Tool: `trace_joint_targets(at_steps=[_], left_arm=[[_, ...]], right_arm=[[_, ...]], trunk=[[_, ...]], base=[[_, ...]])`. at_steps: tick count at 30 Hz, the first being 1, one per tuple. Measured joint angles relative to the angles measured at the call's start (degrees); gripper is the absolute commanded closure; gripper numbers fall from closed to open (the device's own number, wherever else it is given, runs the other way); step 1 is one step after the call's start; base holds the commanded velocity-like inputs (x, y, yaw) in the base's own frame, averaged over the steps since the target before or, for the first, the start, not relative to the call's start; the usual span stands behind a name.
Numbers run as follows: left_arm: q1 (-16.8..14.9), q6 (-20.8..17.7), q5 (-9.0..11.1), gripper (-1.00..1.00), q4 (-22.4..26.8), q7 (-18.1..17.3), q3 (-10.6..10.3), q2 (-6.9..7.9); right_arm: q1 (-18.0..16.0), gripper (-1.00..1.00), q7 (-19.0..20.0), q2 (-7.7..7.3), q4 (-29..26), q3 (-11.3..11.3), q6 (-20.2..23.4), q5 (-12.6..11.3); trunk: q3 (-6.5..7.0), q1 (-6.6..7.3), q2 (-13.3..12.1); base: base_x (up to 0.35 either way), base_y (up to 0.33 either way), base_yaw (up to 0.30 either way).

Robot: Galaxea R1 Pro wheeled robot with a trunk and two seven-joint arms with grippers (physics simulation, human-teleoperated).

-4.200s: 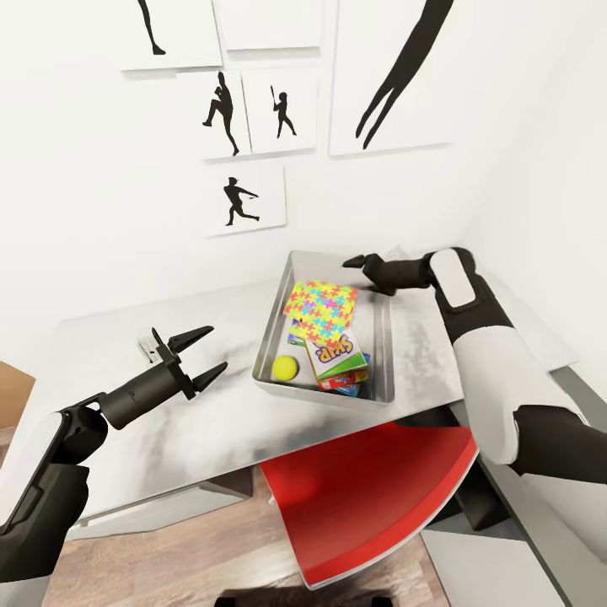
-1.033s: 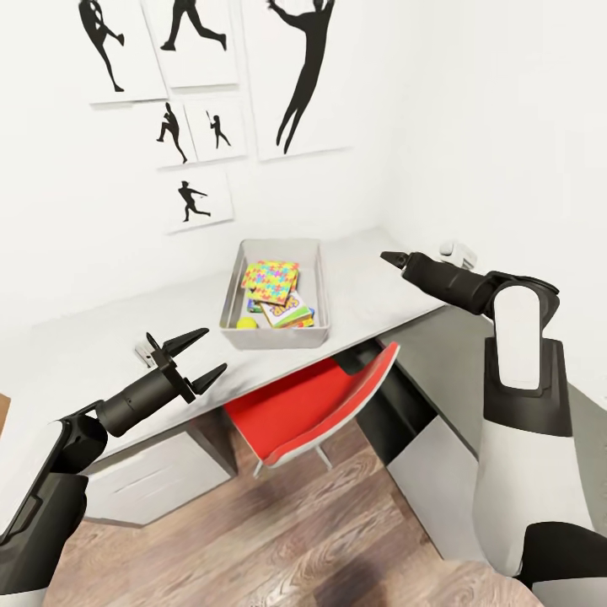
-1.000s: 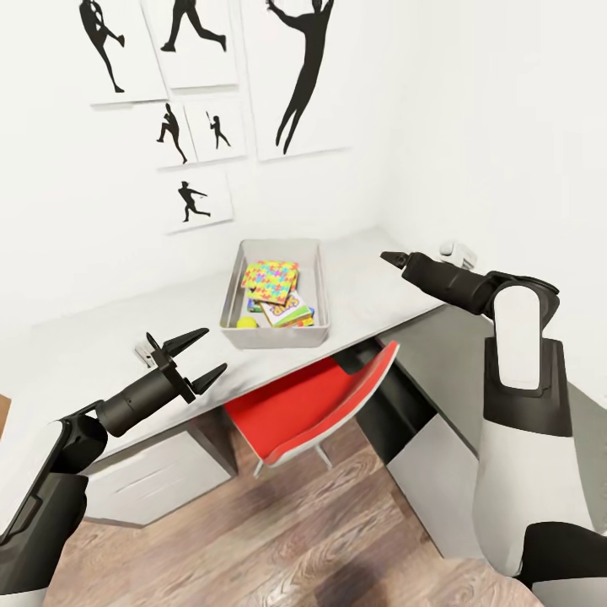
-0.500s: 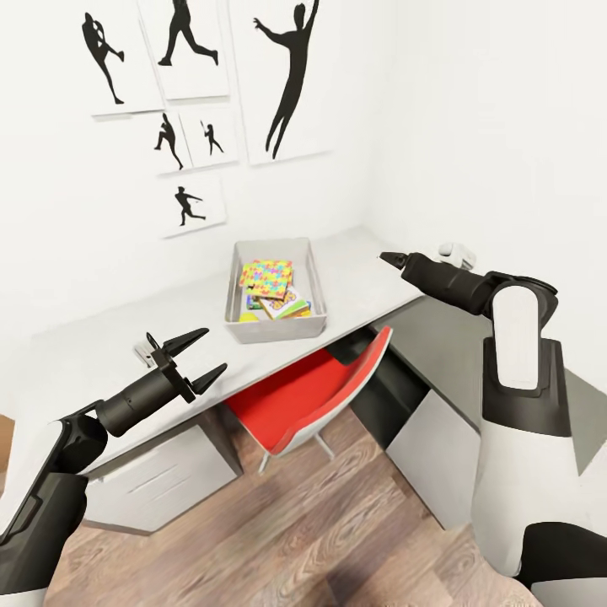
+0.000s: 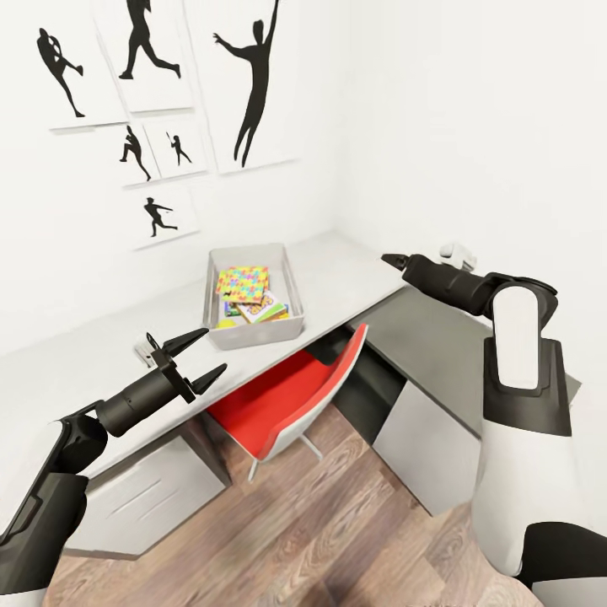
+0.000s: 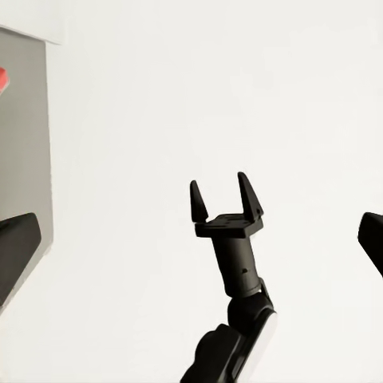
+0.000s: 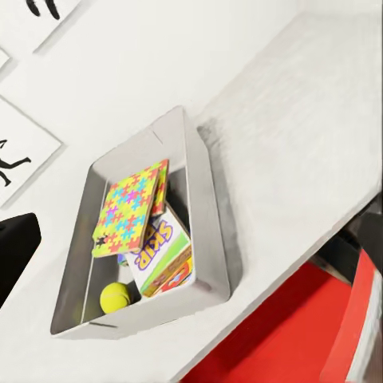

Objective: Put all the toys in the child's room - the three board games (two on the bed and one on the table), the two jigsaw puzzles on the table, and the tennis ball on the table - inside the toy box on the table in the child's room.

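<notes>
Since earlier: camera backed away. Toy box (image 5: 250, 297) on tabletop (image 5: 337, 274) holds jigsaw puzzles (image 7: 132, 205), board games (image 7: 159, 254), tennis ball (image 7: 115, 297). Left gripper (image 5: 192, 359) spread, empty; right gripper (image 5: 389, 260) also spread, empty. Games likely all in.

The toy box (image 5: 253, 334) is pale grey on a pale grey table (image 5: 337, 270). In it lies a jigsaw puzzle (image 7: 130, 207) of red, yellow, green, blue and purple pieces, a white and green board game (image 7: 159, 247) with big purple letters, and a yellow-green tennis ball (image 7: 116, 297). The chair (image 5: 291, 396) is red, the floor (image 5: 303, 523) brown wood grain. White wall pictures (image 5: 253, 80) bear black silhouettes.
</notes>
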State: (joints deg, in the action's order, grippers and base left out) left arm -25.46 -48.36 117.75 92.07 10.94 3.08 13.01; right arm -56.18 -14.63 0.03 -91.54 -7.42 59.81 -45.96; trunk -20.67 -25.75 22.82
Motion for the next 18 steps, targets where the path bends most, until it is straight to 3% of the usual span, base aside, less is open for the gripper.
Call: trace_joint_targets(at_steps=[18], left_arm=[[0.0,0.0,0.0,-1.0,0.0,0.1,-0.1,0.0]], right_arm=[[0.1,-1.0,0.0,-0.21,3.1,-0.6,0.0,-0.1]], trunk=[[1.41,0.0,0.0]], base=[[-0.001,0.001,-0.213]])
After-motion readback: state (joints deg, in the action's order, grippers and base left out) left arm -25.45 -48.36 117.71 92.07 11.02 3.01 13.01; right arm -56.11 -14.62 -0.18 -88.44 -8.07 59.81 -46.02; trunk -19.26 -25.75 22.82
